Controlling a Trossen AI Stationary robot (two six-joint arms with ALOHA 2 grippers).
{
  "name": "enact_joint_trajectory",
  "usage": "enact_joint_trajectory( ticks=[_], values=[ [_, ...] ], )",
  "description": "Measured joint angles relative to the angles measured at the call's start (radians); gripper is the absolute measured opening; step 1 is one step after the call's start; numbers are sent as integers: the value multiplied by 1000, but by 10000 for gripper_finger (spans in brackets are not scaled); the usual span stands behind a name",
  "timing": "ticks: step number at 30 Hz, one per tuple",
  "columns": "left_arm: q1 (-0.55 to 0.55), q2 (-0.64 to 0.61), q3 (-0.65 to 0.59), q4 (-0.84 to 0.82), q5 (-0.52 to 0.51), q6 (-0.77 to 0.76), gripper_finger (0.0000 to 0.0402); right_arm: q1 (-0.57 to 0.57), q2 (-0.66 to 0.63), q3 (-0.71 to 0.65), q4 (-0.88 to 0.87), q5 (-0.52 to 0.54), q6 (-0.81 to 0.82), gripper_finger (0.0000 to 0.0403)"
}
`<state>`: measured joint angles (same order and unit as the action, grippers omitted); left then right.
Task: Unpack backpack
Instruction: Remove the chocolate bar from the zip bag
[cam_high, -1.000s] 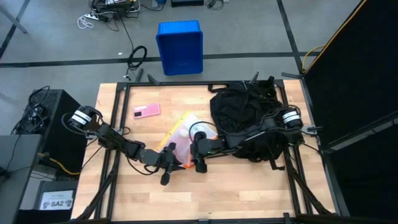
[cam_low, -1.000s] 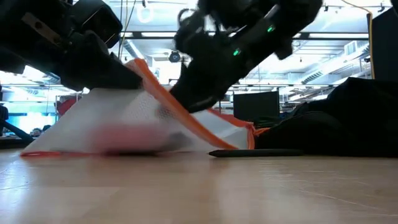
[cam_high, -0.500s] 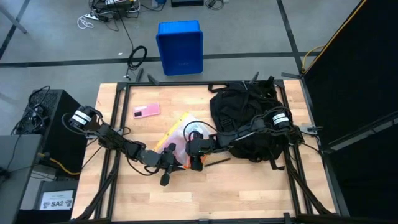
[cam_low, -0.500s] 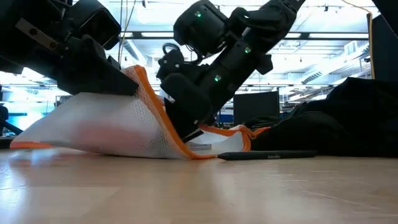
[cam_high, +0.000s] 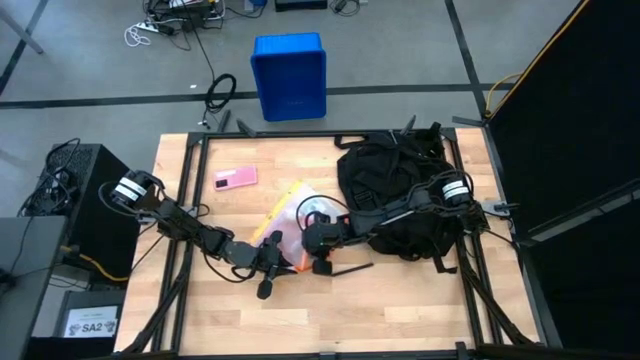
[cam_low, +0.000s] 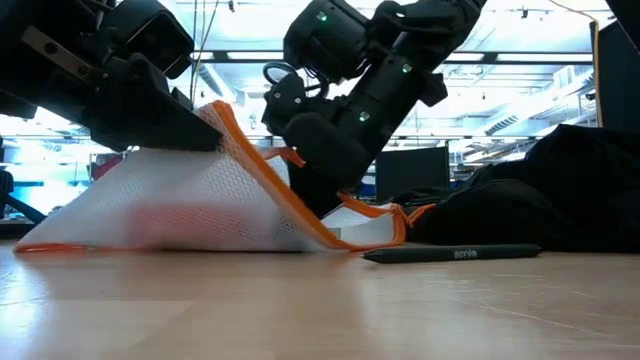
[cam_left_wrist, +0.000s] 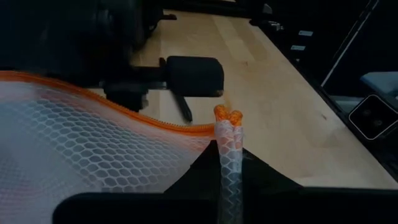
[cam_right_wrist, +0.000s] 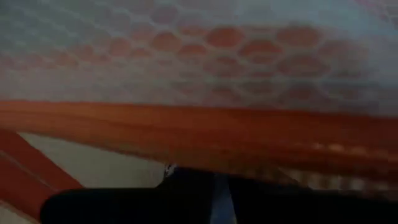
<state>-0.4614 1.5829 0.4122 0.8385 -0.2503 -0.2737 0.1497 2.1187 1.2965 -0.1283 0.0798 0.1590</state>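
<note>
Low view, near to far: black pen (cam_low: 450, 254) on table; white mesh pouch (cam_low: 180, 205), orange-zippered, left gripper (cam_high: 268, 262) clamped on its corner, right gripper (cam_high: 318, 262) closed at its zip edge. Backpack (cam_high: 395, 190) behind, table's right rear: soft, floppy, probably light; best taken by strap or opening rim.

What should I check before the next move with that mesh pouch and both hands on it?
1. Left hand shut on the mesh pouch corner: ok.
2. Right hand shut at the pouch's orange zipper edge: shut ok; what it pinches, cannot tell.
3. Pouch lifted off the table: not ok, its lower edge rests on the wood.
4. Black pen lying beside the pouch, apart from both hands: ok.
5. Backpack lying behind the right arm, untouched by either hand: ok.
</note>
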Motion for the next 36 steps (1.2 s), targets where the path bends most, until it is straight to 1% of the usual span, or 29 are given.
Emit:
enact_joint_trajectory(
  ticks=[2,6,10,13,18,22,24,26,31,36],
  values=[
    [0,0,0,-2,1,0,0,4,-31,-3,-43,20,3,3],
    [-5,0,0,-5,9,0,0,36,-99,-12,-164,104,1,0],
    [-6,0,0,-9,10,0,0,79,-179,-9,-240,194,17,1],
    [-6,0,0,-14,10,-6,0,108,-210,-8,-292,240,31,1],
    [-6,0,0,-18,9,-19,0,131,-232,-5,-278,238,49,1],
    [-6,0,-1,-19,9,-26,0,125,-190,-5,-271,211,49,5],
    [-6,0,-1,-20,9,-26,0,115,-162,-5,-266,182,68,21],
    [-6,0,-1,-21,9,-27,0,99,-131,-5,-247,157,113,47],
    [-6,0,-1,-23,9,-27,0,56,-77,-3,-164,93,170,137],
    [-6,0,-1,-23,9,-27,0,31,-76,-2,-150,55,173,228]
  ],
)
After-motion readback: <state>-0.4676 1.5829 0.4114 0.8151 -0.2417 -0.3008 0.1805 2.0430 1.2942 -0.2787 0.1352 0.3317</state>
